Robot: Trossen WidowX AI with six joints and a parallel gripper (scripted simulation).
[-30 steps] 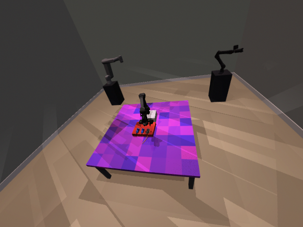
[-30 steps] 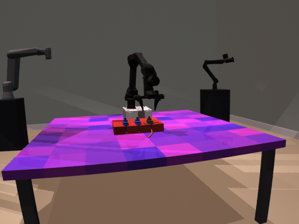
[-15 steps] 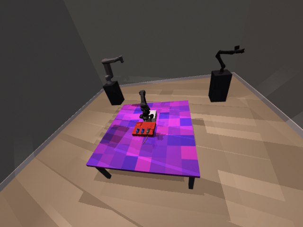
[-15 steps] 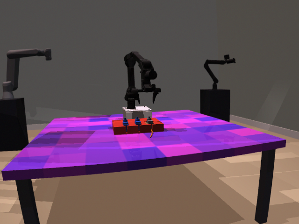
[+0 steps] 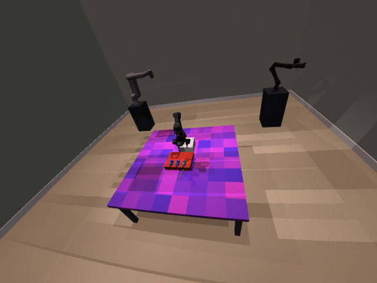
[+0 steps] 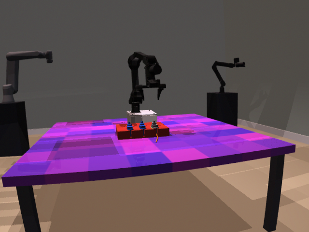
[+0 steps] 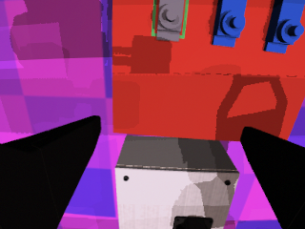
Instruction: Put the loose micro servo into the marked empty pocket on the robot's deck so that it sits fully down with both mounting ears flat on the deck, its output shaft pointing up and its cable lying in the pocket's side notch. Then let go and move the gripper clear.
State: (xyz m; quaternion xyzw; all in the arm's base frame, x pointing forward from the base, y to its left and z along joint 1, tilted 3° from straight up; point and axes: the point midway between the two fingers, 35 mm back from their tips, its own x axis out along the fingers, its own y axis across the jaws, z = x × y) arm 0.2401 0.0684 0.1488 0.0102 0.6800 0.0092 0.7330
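Observation:
The grey micro servo (image 7: 170, 19) (image 5: 184, 163) (image 6: 155, 124) sits upright in the green-outlined pocket at the end of the red deck (image 7: 191, 100) (image 5: 179, 157) (image 6: 142, 133), with its shaft up. Its orange cable (image 5: 181, 174) (image 6: 156, 137) runs out over the deck's front edge onto the table. Two blue servos (image 7: 229, 26) (image 5: 174, 163) (image 6: 135, 125) fill the neighbouring pockets. My gripper (image 7: 172, 128) (image 6: 148, 93) (image 5: 179, 140) is wide open and empty. It hangs well above the back of the deck, clear of the servo.
The arm's white base box (image 7: 176, 191) (image 5: 188, 145) (image 6: 142, 116) stands right behind the deck. A magenta patch of the tabletop lies beside the deck. Two other arms on black pedestals (image 5: 140, 114) (image 5: 274, 105) stand off the table (image 6: 174, 154).

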